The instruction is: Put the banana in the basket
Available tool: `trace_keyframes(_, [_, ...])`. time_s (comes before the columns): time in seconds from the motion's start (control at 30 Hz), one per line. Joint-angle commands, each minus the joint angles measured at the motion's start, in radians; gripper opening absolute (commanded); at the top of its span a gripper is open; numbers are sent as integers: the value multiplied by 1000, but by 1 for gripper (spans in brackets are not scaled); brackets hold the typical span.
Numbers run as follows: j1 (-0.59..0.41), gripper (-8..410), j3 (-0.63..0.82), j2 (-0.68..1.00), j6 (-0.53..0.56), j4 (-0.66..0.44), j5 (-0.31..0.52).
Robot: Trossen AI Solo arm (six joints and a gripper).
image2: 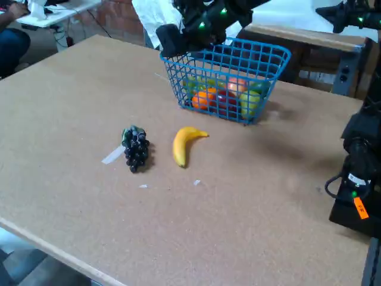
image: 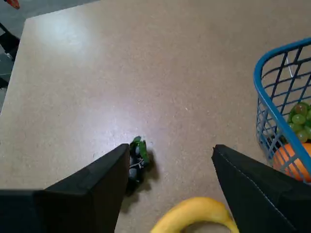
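Wrist view: we have the gripper [image: 167, 184] spread wide, nothing held, hovering over the table [image: 146, 73]. The banana [image: 197, 216] lies at the bottom edge between the two fingers, the dark grape bunch [image: 137, 162] just beside the left finger in this view. Fixed view puts the banana [image2: 184, 145] flat on the table, near the blue basket [image2: 226, 80] but apart from it; the basket already holds other fruit. We judge this as the approach step, grasp not made. Next move: drop down centred on the banana, keep clear of the grapes, close, then lift over the basket rim.
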Motion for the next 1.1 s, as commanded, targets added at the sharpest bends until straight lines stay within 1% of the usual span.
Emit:
trace_keyframes(0.0, [2,235,-1,2,26,-92,1])
trace_keyframes(0.13, [2,235,-1,2,98,-164,0])
trace_keyframes(0.3, [6,235,-1,-1,206,-235,-87])
trace_keyframes(0.47, [42,235,-1,6,304,-240,-160])
trace_keyframes(0.57, [63,236,-1,27,366,-242,-186])
trace_keyframes(0.67, [77,236,-1,68,398,-266,-201])
trace_keyframes(0.77, [78,236,-1,125,443,-319,-202])
trace_keyframes(0.87, [78,236,-1,180,446,-359,-201])
trace_keyframes(0.93, [78,236,-1,201,444,-368,-199])
trace_keyframes(1.07, [78,236,-1,207,447,-340,-129])
